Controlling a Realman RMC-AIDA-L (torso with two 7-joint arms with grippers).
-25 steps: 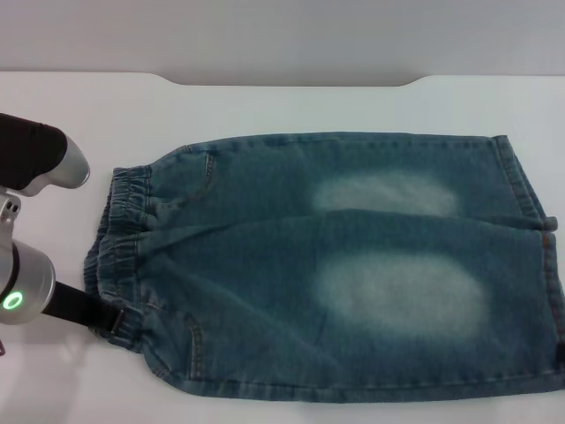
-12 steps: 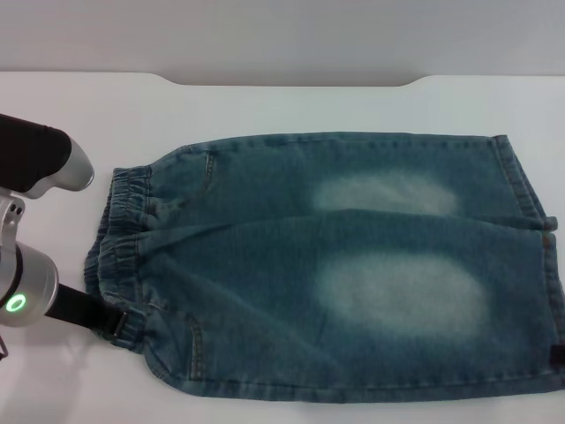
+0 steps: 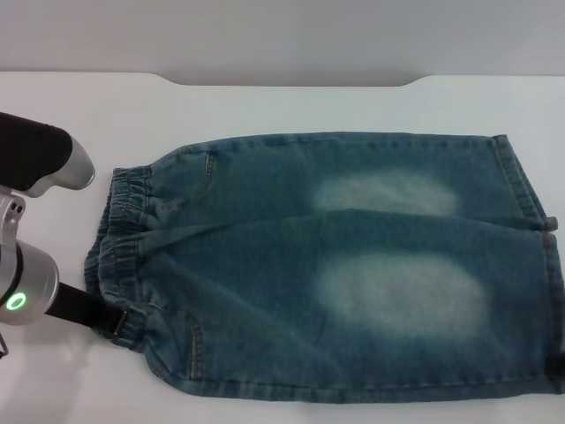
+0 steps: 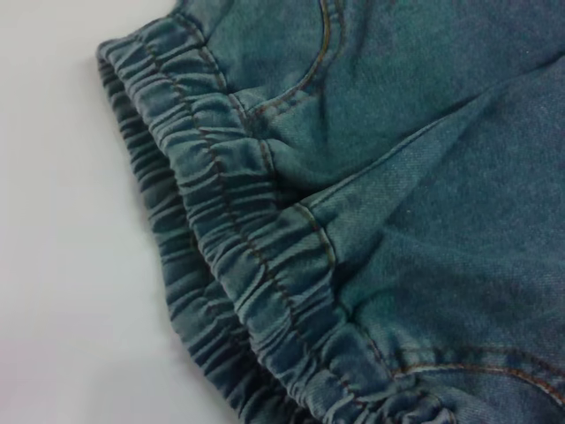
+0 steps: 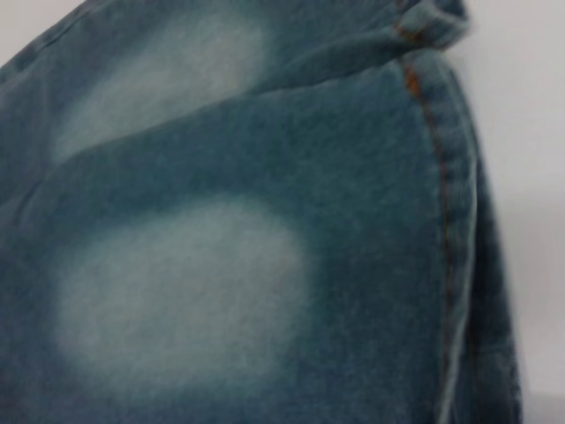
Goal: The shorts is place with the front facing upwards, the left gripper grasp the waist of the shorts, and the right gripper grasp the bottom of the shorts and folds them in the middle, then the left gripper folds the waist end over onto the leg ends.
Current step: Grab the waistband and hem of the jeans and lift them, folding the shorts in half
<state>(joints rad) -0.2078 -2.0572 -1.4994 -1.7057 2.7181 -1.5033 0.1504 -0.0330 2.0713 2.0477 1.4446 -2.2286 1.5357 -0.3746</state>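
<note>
The blue denim shorts (image 3: 335, 265) lie flat on the white table, with pale faded patches on both legs. The elastic waist (image 3: 124, 238) is at the left and the leg ends (image 3: 530, 203) at the right. My left gripper (image 3: 113, 321) reaches in from the lower left, and its black tip touches the near corner of the waist. The left wrist view shows the gathered waistband (image 4: 238, 265) close up, with none of the gripper. Only a dark sliver of my right gripper (image 3: 559, 364) shows, at the near leg hem. The right wrist view looks onto a leg hem (image 5: 441, 221).
The white table (image 3: 265, 106) extends beyond the shorts toward its far edge (image 3: 291, 81), where a grey backdrop begins. Bare table surface lies left of the waist in the left wrist view (image 4: 62, 265).
The dark sliver of the right gripper at the right edge has slid slightly lower. The left arm and the shorts have barely moved.
</note>
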